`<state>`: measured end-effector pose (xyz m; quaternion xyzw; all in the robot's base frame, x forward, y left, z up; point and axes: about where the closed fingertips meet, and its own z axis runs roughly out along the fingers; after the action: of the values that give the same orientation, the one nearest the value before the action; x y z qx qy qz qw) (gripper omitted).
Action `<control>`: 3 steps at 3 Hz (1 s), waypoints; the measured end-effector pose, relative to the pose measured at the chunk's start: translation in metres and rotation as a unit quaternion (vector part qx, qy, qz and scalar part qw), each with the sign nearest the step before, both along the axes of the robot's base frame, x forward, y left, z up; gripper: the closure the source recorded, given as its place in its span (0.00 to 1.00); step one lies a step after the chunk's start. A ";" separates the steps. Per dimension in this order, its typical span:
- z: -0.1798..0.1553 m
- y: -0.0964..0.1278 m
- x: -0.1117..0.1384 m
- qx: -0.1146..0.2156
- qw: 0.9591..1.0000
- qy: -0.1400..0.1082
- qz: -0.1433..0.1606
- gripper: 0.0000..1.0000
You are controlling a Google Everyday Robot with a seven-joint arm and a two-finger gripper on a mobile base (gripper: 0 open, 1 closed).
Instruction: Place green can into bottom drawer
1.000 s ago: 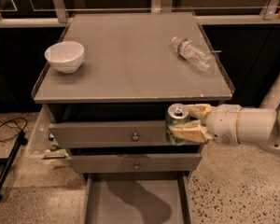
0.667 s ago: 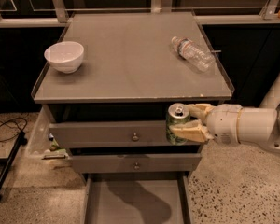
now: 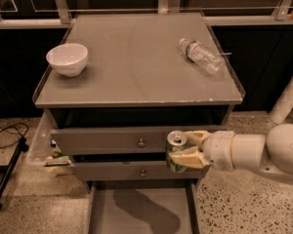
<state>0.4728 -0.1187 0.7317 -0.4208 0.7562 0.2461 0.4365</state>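
My gripper (image 3: 184,149) comes in from the right on a white arm and is shut on the green can (image 3: 175,151). The can is upright, silver top showing, held in the air in front of the two upper grey drawers. The bottom drawer (image 3: 136,211) is pulled open below it, a wide grey tray with a flat floor and a dark shadow on it. The can is above the drawer's back right part, well off its floor.
A white bowl (image 3: 67,58) stands on the cabinet top at the left. A clear plastic water bottle (image 3: 201,55) lies at the top's right. The middle drawers have small round knobs (image 3: 141,143). A black cable (image 3: 7,133) lies on the floor at the left.
The gripper and the can have dropped slightly and shifted a little to the left; otherwise nothing has moved.
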 end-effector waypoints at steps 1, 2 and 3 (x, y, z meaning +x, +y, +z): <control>-0.070 0.002 -0.018 -0.009 0.999 0.032 0.004 1.00; -0.134 0.002 -0.030 -0.028 0.999 0.046 0.009 1.00; -0.182 0.003 -0.034 -0.046 0.997 0.059 0.015 1.00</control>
<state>0.4388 -0.1160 0.5500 -0.4360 0.7849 0.2424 0.3675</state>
